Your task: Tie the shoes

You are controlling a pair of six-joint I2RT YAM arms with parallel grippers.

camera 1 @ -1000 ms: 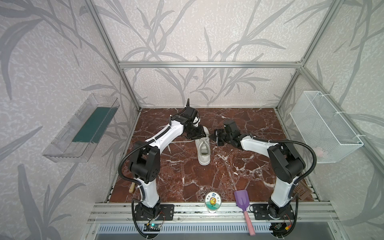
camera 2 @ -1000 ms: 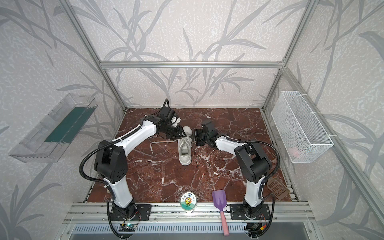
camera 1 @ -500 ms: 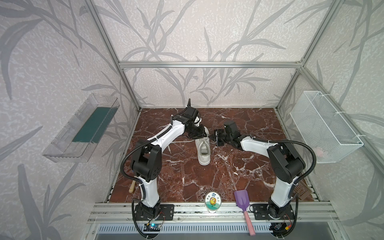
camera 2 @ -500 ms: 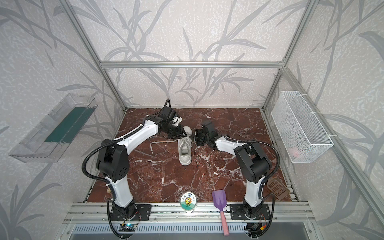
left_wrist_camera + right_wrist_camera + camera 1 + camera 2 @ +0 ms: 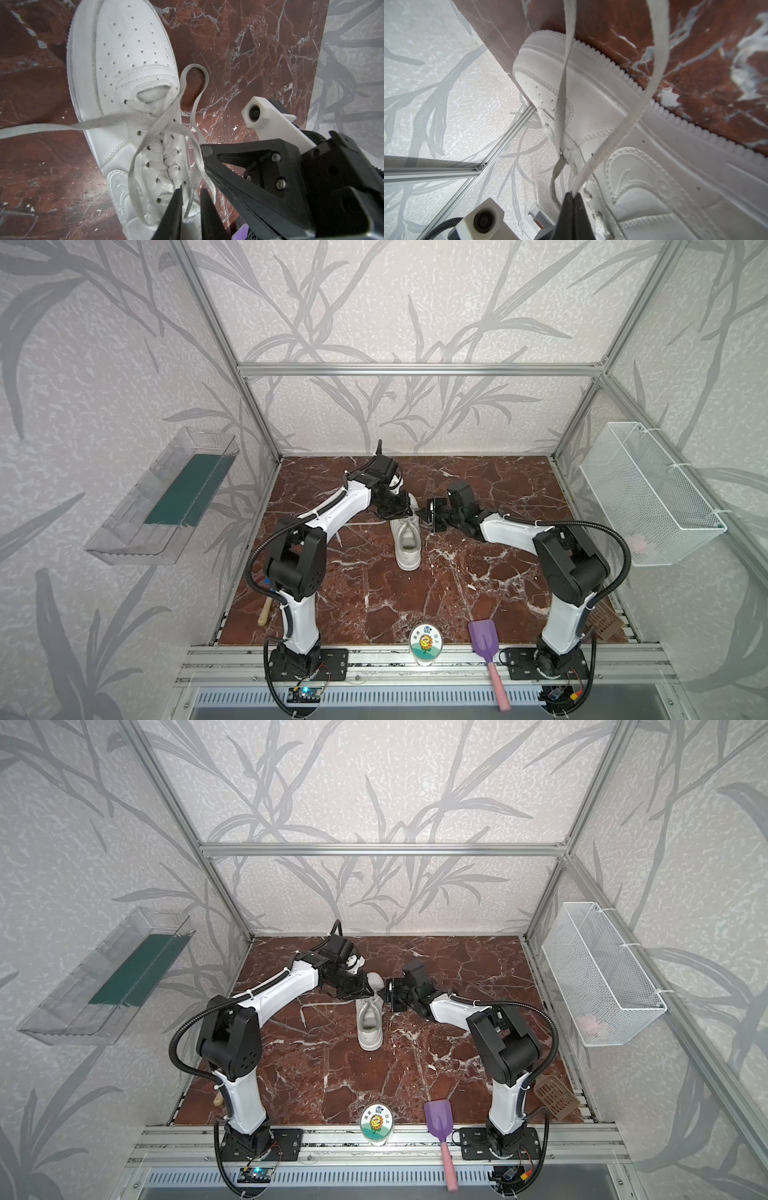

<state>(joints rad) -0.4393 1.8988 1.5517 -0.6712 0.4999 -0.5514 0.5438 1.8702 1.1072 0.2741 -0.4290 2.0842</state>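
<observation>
The dark red marble table (image 5: 374, 597) is the biggest thing here. The white leather sneaker (image 5: 407, 541) sits near its middle, a bit toward the back, with its toe pointing to the back wall. Its flat white laces (image 5: 158, 124) cross over the tongue. The black left gripper (image 5: 192, 188) hangs over the lace holes, jaws a little apart, with one strand in the gap. The black right gripper (image 5: 572, 196) is pinched tight on another strand.

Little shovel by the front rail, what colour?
Shovel: purple blade, pink handle. Shows best in both top views.
</observation>
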